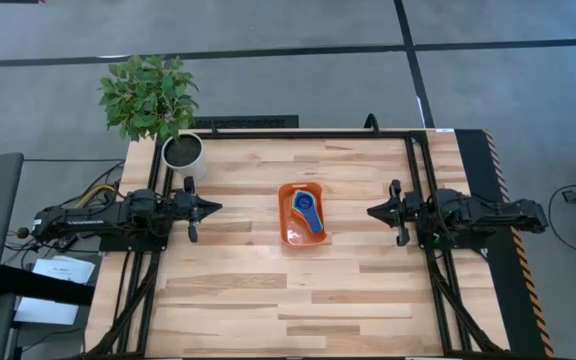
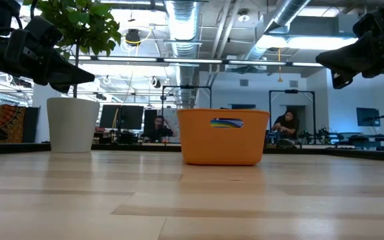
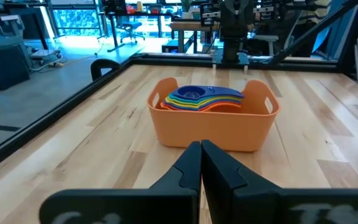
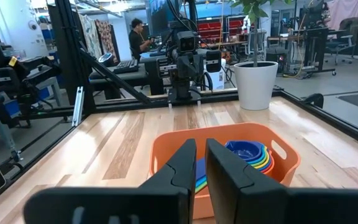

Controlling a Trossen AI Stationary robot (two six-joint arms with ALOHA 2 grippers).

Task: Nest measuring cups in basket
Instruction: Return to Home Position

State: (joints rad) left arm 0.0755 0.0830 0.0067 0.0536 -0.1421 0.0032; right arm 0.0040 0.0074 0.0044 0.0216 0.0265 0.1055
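The measuring cups [image 1: 306, 212] sit nested inside the basket [image 1: 288, 237], a dark blue one on top with its handle lying along the basket's length; in the left wrist view their rims show as coloured bands just above the orange wall. No cup is in sight outside the basket, so the nesting looks finished, and the step in hand is, I judge, the arms' retreat to rest. Well apart from the basket on one side, the left gripper [image 1: 213, 208] points at it with its fingers pressed together and nothing between them. Equally clear on the other side, the right gripper [image 1: 372, 212] faces it, fingers drawn almost together with only a slim gap, also empty. Both hang above the table [image 1: 268, 300]. The next move likely calls only for both arms to settle without crossing over the basket. Farther off stands a white plant pot [image 1: 183, 152].
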